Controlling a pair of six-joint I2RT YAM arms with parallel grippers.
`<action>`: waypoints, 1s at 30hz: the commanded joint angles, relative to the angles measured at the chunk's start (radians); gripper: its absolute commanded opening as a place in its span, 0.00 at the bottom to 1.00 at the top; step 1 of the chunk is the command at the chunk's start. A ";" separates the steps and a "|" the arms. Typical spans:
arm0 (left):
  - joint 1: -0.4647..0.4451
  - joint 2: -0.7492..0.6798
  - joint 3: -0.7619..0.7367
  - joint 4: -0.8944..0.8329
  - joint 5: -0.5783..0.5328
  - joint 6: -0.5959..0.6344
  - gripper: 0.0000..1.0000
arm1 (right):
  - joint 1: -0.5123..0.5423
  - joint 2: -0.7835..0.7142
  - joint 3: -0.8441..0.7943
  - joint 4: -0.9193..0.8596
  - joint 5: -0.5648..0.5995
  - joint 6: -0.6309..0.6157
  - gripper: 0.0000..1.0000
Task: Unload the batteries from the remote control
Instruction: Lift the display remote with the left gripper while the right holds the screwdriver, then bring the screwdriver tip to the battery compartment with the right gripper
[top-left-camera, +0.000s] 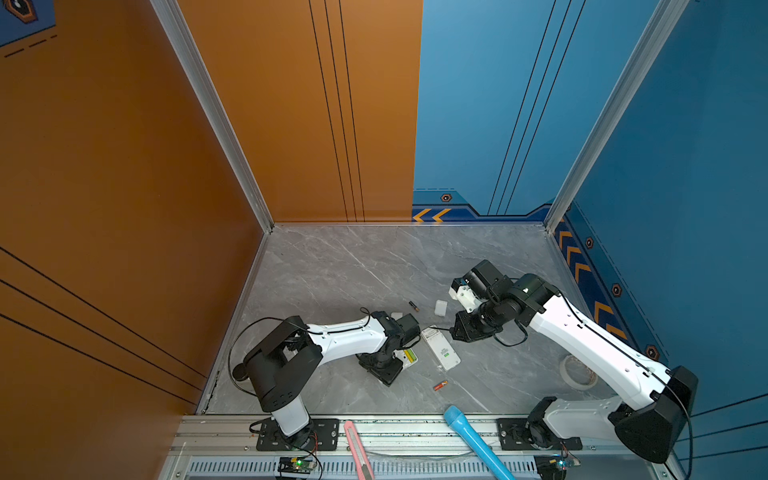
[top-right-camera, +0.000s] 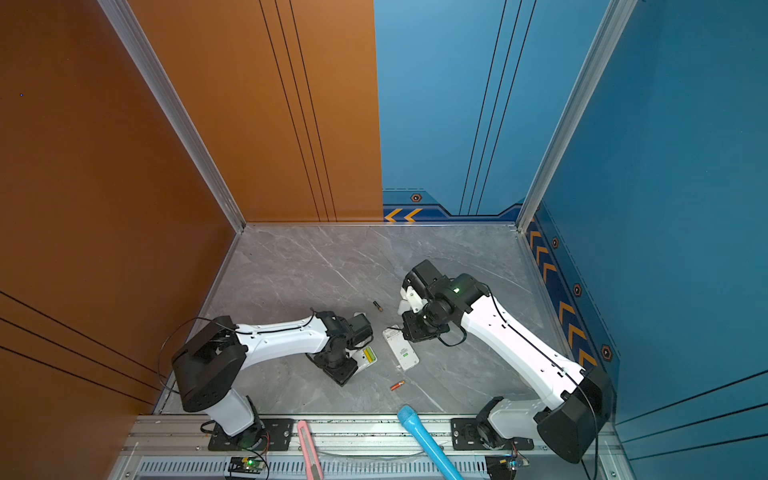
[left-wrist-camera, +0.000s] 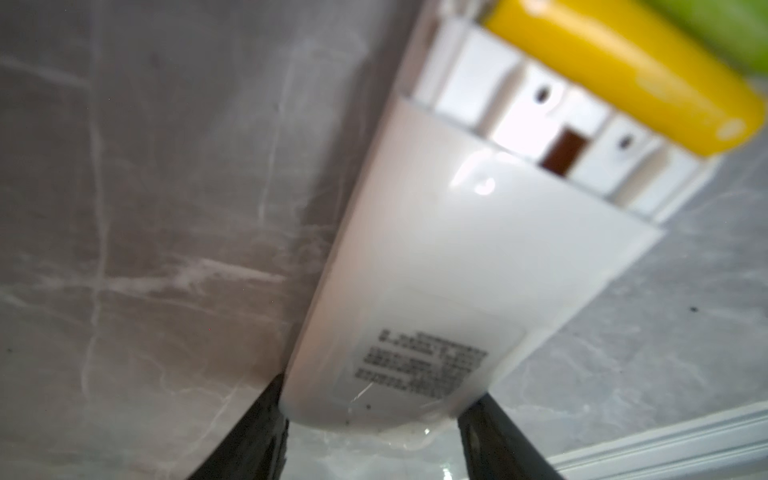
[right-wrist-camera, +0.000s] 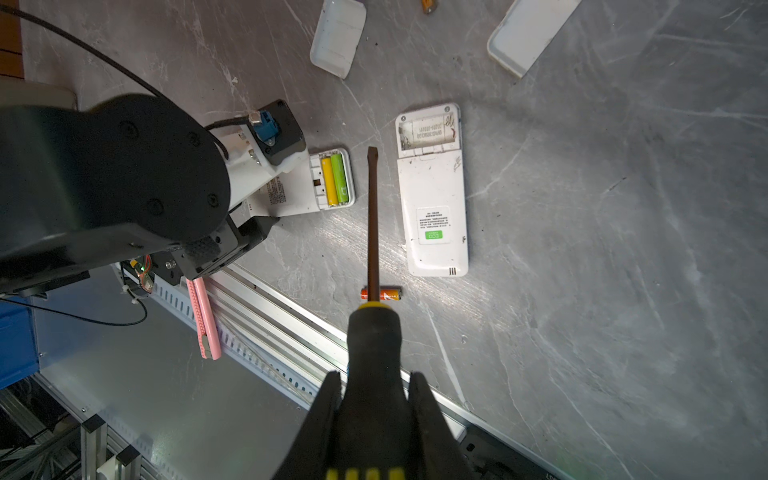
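Grey marbled tabletop (top-left-camera: 353, 266) fills the cell floor between an orange wall on the left and a blue one on the right. On the left, the left gripper (left-wrist-camera: 376, 395) straddles the end of the small remote (left-wrist-camera: 436, 270), one finger (left-wrist-camera: 266, 415) on each side. This looks meant to pin the body down while its cells are levered out. The jaws are still closing on it.

That remote's open bay holds the yellow battery (right-wrist-camera: 329, 180) and the green battery (right-wrist-camera: 340, 176), lying side by side.

Just to its right lies the larger remote (right-wrist-camera: 434, 208), back upward, its bay (right-wrist-camera: 428, 131) uncovered and empty. Its cells seem to be the loose ones: the red-orange battery (top-left-camera: 440, 385) near the front edge, and the dark battery (top-left-camera: 413, 306) farther back.

Two white covers (right-wrist-camera: 337, 37) (right-wrist-camera: 528, 33) lie at the far side.

The right gripper (right-wrist-camera: 376, 382) is clenched on the handle of the screwdriver (right-wrist-camera: 372, 216), blade aimed toward the remotes and touching neither. I judge it is held ready as a pry tool.
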 joint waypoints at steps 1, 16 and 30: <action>0.002 -0.008 -0.032 0.047 -0.029 -0.061 0.53 | 0.002 0.022 0.013 0.015 -0.011 0.001 0.00; -0.007 -0.077 -0.113 0.181 -0.168 -0.211 0.39 | 0.083 0.331 0.246 -0.169 0.031 -0.276 0.00; -0.002 -0.052 -0.100 0.192 -0.169 -0.137 0.34 | 0.167 0.445 0.318 -0.213 0.131 -0.392 0.00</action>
